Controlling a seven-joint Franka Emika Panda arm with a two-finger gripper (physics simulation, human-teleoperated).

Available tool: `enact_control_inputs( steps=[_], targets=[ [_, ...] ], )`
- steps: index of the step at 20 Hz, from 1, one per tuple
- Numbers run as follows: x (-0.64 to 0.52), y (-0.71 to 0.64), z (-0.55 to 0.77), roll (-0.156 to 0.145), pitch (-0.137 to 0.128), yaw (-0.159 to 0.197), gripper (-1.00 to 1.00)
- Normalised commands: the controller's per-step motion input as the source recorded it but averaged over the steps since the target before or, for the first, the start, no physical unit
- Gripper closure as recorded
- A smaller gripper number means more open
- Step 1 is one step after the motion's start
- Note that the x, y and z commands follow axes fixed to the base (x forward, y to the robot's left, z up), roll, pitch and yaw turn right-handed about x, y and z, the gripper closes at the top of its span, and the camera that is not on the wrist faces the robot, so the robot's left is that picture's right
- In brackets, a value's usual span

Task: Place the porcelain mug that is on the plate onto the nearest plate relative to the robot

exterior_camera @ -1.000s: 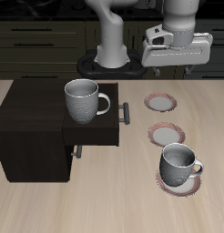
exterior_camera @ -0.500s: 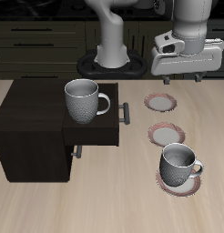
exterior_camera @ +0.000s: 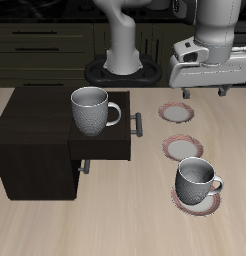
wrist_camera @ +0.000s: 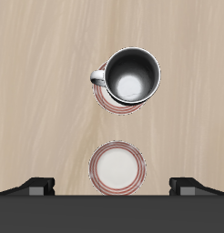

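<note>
The porcelain mug [exterior_camera: 198, 179] stands upright on a striped-rim plate [exterior_camera: 187, 203] near the table's front edge, its handle pointing sideways. It also shows in the wrist view [wrist_camera: 132, 76] on that plate [wrist_camera: 108, 101]. Two matching plates are empty: a middle one [exterior_camera: 183, 148] [wrist_camera: 117, 167] and the one nearest the robot [exterior_camera: 176, 113]. My gripper [exterior_camera: 203, 90] [wrist_camera: 112, 186] is open and empty. It hovers high above the table, near the middle plate and well apart from the mug.
A dark cabinet [exterior_camera: 35, 140] stands beside the plates, with a drawer [exterior_camera: 103, 143] pulled out and its handle [exterior_camera: 137, 123] near the plates. A similar grey mug [exterior_camera: 90, 109] stands on the open drawer.
My gripper has moved sideways, away from the cabinet, and a little lower. It stays open. The mugs and plates have not moved.
</note>
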Motion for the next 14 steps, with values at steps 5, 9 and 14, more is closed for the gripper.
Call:
enact_control_inputs(
  steps=[5,9,14],
  targets=[
    [0.23,0.09,0.09,0.0,-0.004,-0.027,-1.0],
    [0.27,-0.01,0.13,-0.041,-0.042,-0.048,-1.0],
    [0.2,0.01,0.17,-0.016,-0.06,0.01,-1.0]
  ],
)
